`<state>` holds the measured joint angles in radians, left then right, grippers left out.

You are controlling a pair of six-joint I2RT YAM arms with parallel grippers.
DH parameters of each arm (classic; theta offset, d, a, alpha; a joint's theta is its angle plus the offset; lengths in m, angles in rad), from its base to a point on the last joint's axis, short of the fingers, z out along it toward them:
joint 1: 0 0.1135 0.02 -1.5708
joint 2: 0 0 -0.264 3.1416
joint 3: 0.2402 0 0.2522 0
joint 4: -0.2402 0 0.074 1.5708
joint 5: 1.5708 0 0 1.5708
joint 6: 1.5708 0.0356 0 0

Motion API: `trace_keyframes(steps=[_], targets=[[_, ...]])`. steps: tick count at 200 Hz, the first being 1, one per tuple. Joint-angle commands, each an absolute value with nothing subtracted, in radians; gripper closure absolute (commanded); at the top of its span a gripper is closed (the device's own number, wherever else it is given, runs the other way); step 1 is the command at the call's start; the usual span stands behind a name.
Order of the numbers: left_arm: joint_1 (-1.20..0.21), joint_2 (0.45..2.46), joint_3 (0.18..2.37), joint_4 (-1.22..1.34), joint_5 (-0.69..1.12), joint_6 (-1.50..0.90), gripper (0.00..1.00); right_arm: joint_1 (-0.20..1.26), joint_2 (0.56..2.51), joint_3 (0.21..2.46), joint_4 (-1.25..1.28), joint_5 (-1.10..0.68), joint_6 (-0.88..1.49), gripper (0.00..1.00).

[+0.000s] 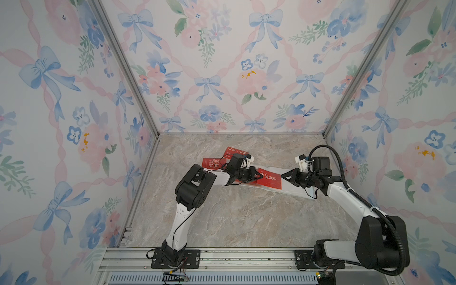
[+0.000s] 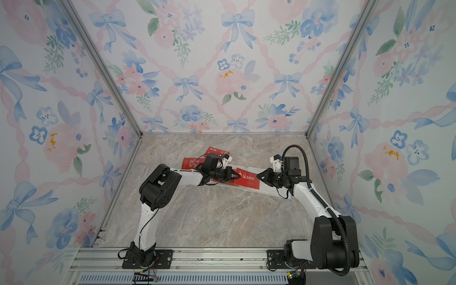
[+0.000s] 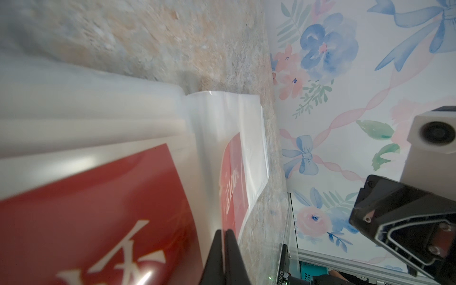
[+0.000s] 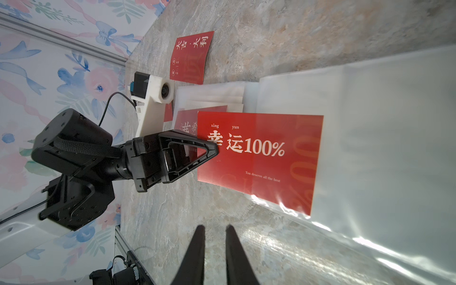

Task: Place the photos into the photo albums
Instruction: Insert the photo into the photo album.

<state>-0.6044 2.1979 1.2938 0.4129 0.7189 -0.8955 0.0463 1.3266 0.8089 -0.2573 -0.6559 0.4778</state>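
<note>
The photo album (image 1: 293,190) lies open mid-table, its clear sleeve pages (image 4: 382,123) spread flat. A red photo (image 1: 271,181) printed "100%" (image 4: 261,158) sits partly inside the right-hand sleeve, with its left end sticking out. My left gripper (image 1: 259,175) is shut on that free end, one finger above the card and one below (image 3: 225,246). My right gripper (image 1: 283,176) faces it from the right, narrowly open and holding nothing; its tips (image 4: 214,246) are over bare table at the album's near edge. Another red photo (image 4: 187,118) shows under the left-hand pages.
Two loose red photos lie behind the album: one (image 1: 234,151) near the left wrist camera, also seen in the right wrist view (image 4: 191,58), one (image 1: 213,164) partly under the left arm. Floral walls (image 1: 74,148) close three sides. Marble table (image 1: 234,217) in front.
</note>
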Motion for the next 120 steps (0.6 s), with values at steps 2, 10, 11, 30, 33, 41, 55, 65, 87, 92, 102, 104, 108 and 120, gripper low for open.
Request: trace_keyframes(steps=[2, 10, 11, 30, 33, 41, 55, 65, 87, 92, 102, 104, 108, 120], targets=[[-0.620, 2.231, 1.334, 0.407, 0.707, -0.903, 1.00, 0.038, 1.300, 0.789, -0.292, -0.642, 0.456, 0.82], [-0.624, 2.242, 1.345, 0.408, 0.706, -0.907, 1.00, 0.037, 1.296, 0.789, -0.295, -0.639, 0.454, 0.82], [-0.625, 2.242, 1.347, 0.407, 0.706, -0.908, 1.00, 0.037, 1.295, 0.789, -0.296, -0.639, 0.454, 0.82], [-0.635, 2.262, 1.371, 0.407, 0.700, -0.914, 1.00, 0.032, 1.289, 0.786, -0.305, -0.637, 0.448, 0.82], [-0.636, 2.265, 1.375, 0.407, 0.699, -0.916, 1.00, 0.031, 1.288, 0.787, -0.307, -0.638, 0.448, 0.82], [-0.640, 2.273, 1.384, 0.408, 0.699, -0.919, 1.00, 0.030, 1.284, 0.785, -0.311, -0.637, 0.445, 0.82], [-0.649, 2.281, 1.398, 0.407, 0.696, -0.923, 1.00, 0.025, 1.278, 0.783, -0.315, -0.637, 0.443, 0.82], [-0.654, 2.287, 1.406, 0.407, 0.695, -0.926, 1.00, 0.021, 1.274, 0.782, -0.318, -0.638, 0.442, 0.82], [-0.661, 2.302, 1.415, 0.408, 0.685, -0.949, 1.00, 0.013, 1.263, 0.781, -0.329, -0.637, 0.437, 0.82], [-0.661, 2.305, 1.417, 0.407, 0.681, -0.957, 0.99, 0.014, 1.260, 0.779, -0.331, -0.638, 0.435, 0.82], [-0.663, 2.310, 1.420, 0.407, 0.675, -0.967, 0.96, 0.012, 1.253, 0.777, -0.335, -0.638, 0.434, 0.82], [-0.663, 2.310, 1.422, 0.407, 0.675, -0.969, 0.96, 0.012, 1.252, 0.778, -0.336, -0.638, 0.434, 0.82], [-0.665, 2.312, 1.422, 0.408, 0.675, -0.972, 0.95, 0.012, 1.250, 0.777, -0.336, -0.637, 0.434, 0.82], [-0.670, 2.315, 1.432, 0.408, 0.672, -0.976, 0.92, 0.010, 1.241, 0.772, -0.341, -0.636, 0.431, 0.82]])
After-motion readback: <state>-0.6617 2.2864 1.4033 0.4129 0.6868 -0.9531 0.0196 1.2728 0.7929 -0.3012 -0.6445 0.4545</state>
